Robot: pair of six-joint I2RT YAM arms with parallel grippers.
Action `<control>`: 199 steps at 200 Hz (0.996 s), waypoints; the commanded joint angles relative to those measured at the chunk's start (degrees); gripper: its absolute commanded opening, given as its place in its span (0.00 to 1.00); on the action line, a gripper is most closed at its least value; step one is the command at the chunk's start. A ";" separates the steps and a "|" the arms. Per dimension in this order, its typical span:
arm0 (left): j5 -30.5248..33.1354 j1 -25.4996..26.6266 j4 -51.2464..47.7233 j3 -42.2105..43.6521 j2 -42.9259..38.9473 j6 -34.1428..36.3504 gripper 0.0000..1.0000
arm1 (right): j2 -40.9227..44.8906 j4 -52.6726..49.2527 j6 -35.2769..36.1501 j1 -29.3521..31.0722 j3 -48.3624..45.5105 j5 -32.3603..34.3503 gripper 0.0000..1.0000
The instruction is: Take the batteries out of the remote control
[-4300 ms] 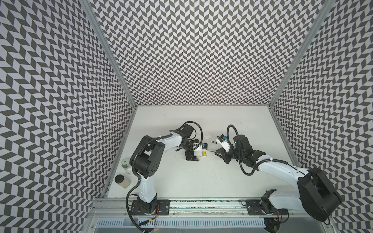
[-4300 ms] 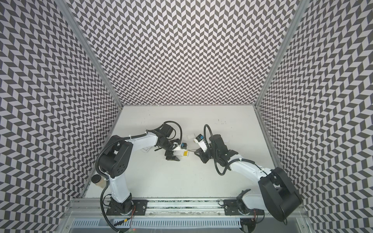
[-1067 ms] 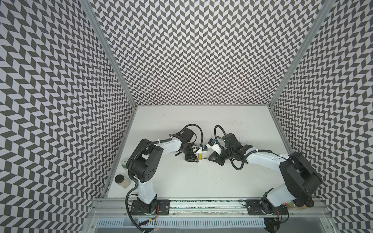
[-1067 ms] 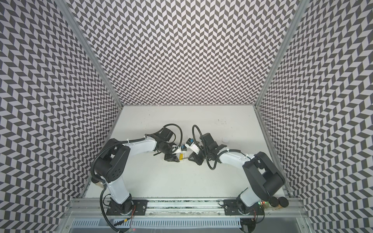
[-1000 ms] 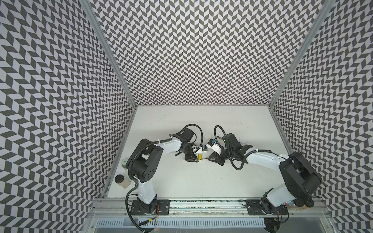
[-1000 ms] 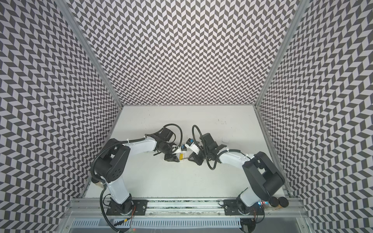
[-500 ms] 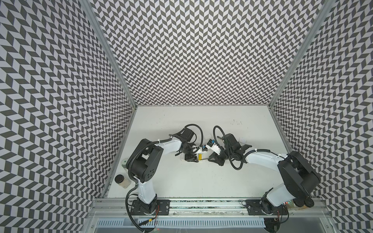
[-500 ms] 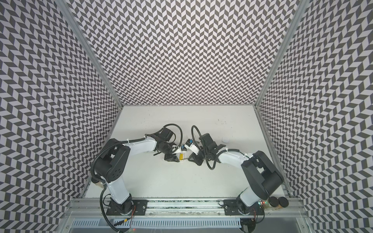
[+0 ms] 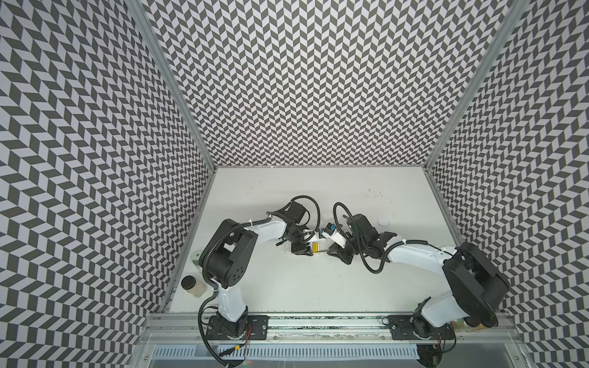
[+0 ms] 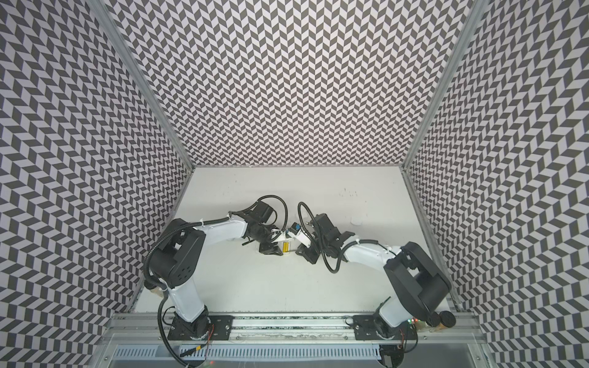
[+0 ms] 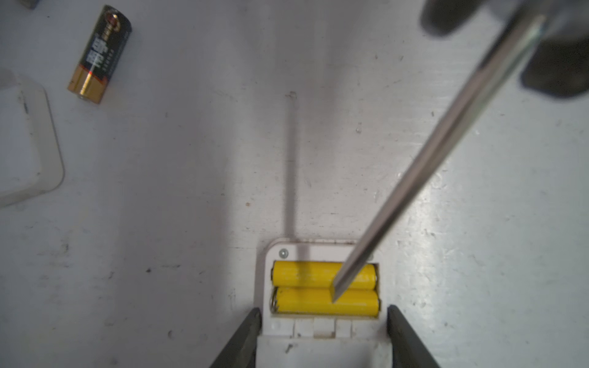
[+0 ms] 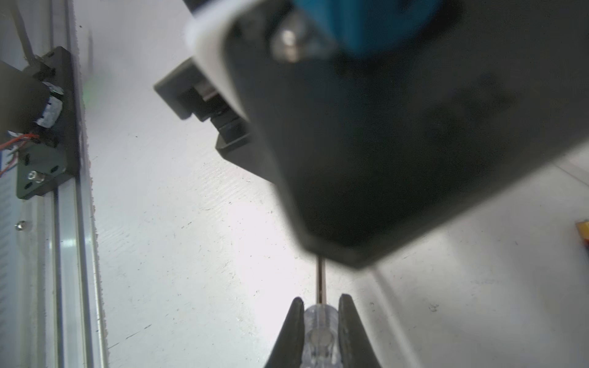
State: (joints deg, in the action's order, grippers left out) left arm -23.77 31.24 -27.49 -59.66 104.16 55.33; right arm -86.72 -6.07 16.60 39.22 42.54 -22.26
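**A:** What is the right gripper (image 12: 320, 301) holding?

**B:** It is pinched almost closed on the clear handle of the screwdriver (image 12: 319, 333). The blade tip comes down at the seam between the two yellow batteries (image 11: 306, 275). Whether it actually presses on them, I cannot tell.

**A:** Why aim there?

**B:** My guess is to lever one up. They lie snug, side by side in the bay, too low for jaws to pinch.

**A:** And the left gripper (image 11: 323, 313)?

**B:** It is about half spread, with its jaws against both sides of the remote (image 11: 322, 349). That pins the remote flat on the table (image 11: 159, 223), likely so that prying won't skid it away.

**A:** Is anything out?

**B:** One black battery (image 11: 99, 54) lies loose, well apart from the remote and near the cover (image 11: 22, 143). Both yellow ones are not yet out.
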 commanded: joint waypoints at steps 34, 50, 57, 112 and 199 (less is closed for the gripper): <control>0.31 0.30 -4.62 2.03 2.09 0.11 0.51 | 4.06 10.76 3.61 3.30 -4.62 12.92 0.00; 0.36 0.29 -4.05 2.61 2.03 0.72 0.51 | 3.63 11.55 3.61 3.92 -4.51 15.31 0.00; 0.39 0.29 -4.23 2.49 1.93 0.65 0.51 | 3.88 12.20 3.70 4.06 -4.73 15.95 0.00; 0.14 0.14 -4.46 1.97 2.45 0.44 0.51 | 6.53 10.85 5.62 3.77 -4.61 9.10 0.00; 0.47 -0.66 -5.02 1.85 2.60 3.12 0.51 | -1.53 -0.28 8.45 3.06 0.80 -1.39 0.00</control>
State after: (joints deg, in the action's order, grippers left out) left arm -25.04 30.83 -27.24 -59.42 104.31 57.19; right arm -86.52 -3.20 23.38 42.57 41.63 -20.86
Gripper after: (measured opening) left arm 0.530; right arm 0.160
